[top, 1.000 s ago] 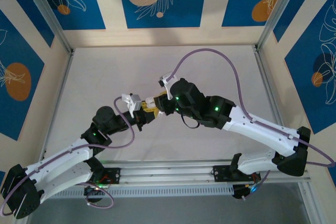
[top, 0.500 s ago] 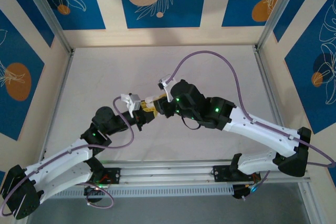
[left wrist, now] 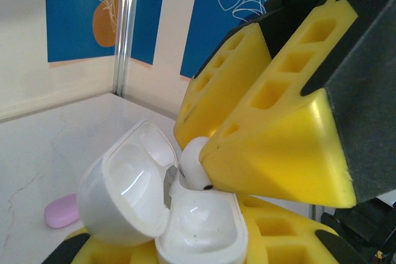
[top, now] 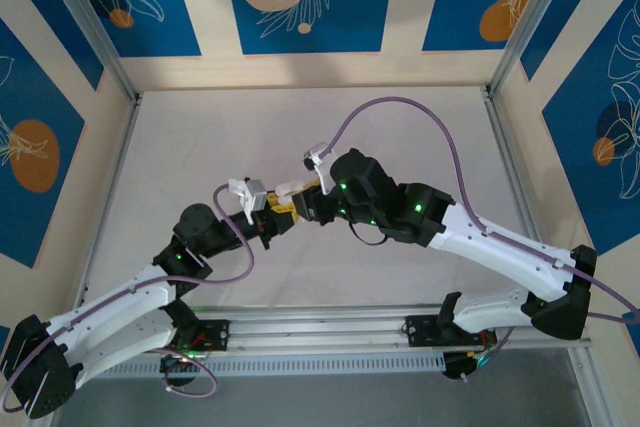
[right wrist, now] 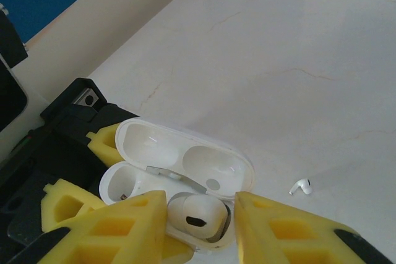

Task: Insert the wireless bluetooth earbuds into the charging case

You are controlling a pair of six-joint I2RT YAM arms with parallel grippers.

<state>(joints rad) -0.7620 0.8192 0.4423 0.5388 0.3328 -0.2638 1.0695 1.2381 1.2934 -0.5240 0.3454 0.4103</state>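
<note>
Found earbud [right wrist: 195, 212] in open case [right wrist: 185, 162], lower centre, between right claw [right wrist: 201, 221] fingers; cannot tell grip. Noted left claw [left wrist: 198, 248] grasping case.

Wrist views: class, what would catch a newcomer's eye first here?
The open white charging case, clamped in the left end effector, with a white earbud resting in it between the right end effector's spread yellow fingers. A second earbud and a pink case lie loose on the table.

Pink case [left wrist: 60, 210] part hidden behind charging case [left wrist: 199, 230] lid; earbud [right wrist: 197, 214] stem hidden.
</note>
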